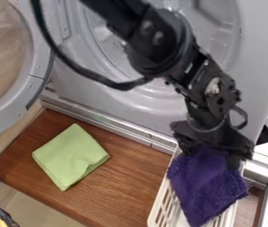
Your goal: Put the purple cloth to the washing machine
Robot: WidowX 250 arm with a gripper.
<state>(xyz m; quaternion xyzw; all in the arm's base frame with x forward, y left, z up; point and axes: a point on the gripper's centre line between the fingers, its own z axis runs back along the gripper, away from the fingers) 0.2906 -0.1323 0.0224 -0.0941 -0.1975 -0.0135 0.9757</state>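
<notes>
Pincer [214, 155] downward, at top of purple cloth [204, 185]

the black arm [160, 48] has rounded joints [152, 33], a looping black cable [89, 73] and, perhaps, a pale patch [212, 86].

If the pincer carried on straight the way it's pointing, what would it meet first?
The purple cloth, right at the pincer. Beyond that, probably the white basket under the cloth, though depth is unclear from this angle.
</notes>
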